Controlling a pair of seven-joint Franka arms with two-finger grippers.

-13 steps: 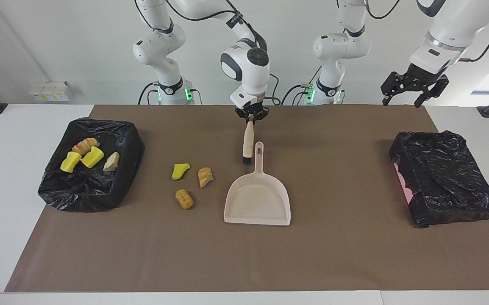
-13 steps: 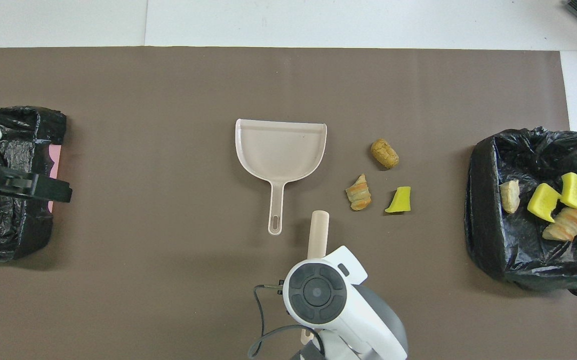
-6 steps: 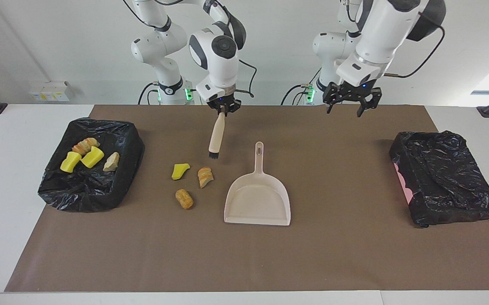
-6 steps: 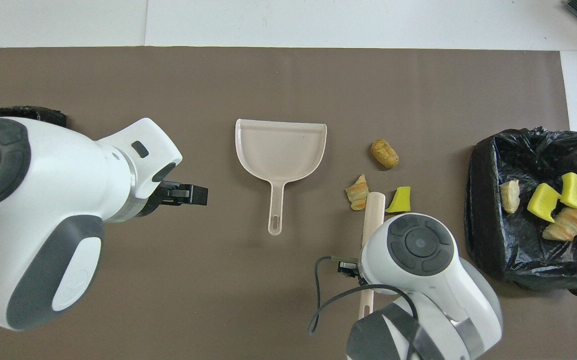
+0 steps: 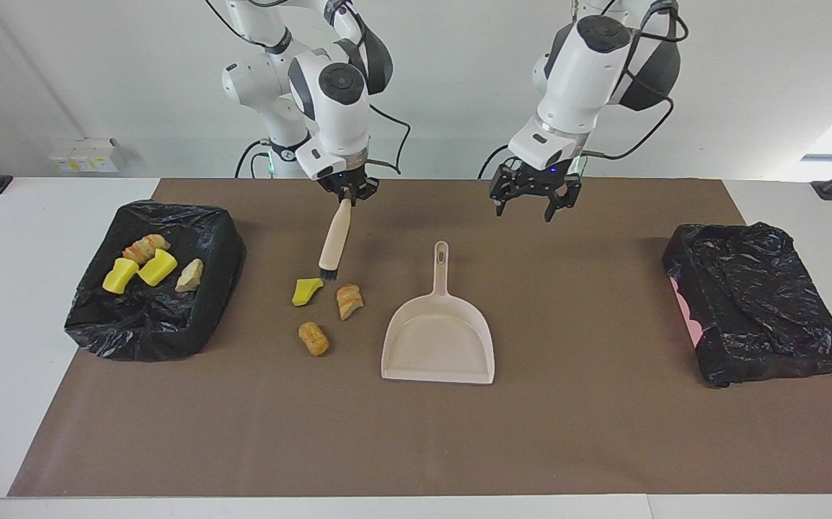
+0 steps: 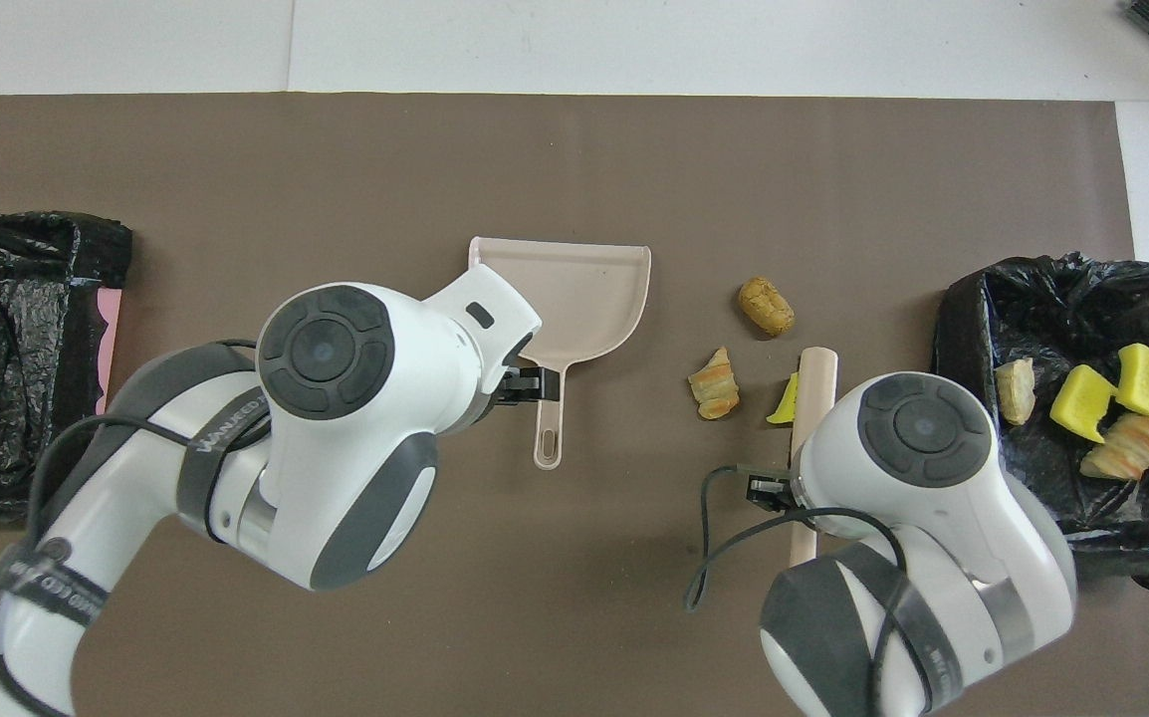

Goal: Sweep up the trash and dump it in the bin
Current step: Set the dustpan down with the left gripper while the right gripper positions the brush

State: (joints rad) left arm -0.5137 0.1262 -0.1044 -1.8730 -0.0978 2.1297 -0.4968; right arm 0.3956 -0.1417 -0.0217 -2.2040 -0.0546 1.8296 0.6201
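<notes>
Three pieces of trash lie on the brown mat: a yellow sponge chunk [image 5: 306,290] [image 6: 786,401], a striped bread lump [image 5: 349,299] [image 6: 715,382] and a brown lump [image 5: 313,337] [image 6: 767,306]. My right gripper [image 5: 349,197] is shut on the handle of a small brush [image 5: 334,238] [image 6: 813,383], whose black bristles hang just above the sponge chunk. The beige dustpan [image 5: 439,339] [image 6: 584,289] lies flat beside the trash. My left gripper [image 5: 528,210] hangs open and empty in the air over the mat, near the dustpan's handle [image 5: 440,263].
A black-bagged bin [image 5: 142,335] [image 6: 963,398] at the right arm's end of the table holds several scraps. A second black-bagged bin [image 5: 755,303] [image 6: 17,349] sits at the left arm's end. In the overhead view both arms cover much of the mat.
The right gripper has carried the brush from beside the dustpan handle over to the loose trash. The left arm has swung in from over its bin toward the dustpan handle, still open.
</notes>
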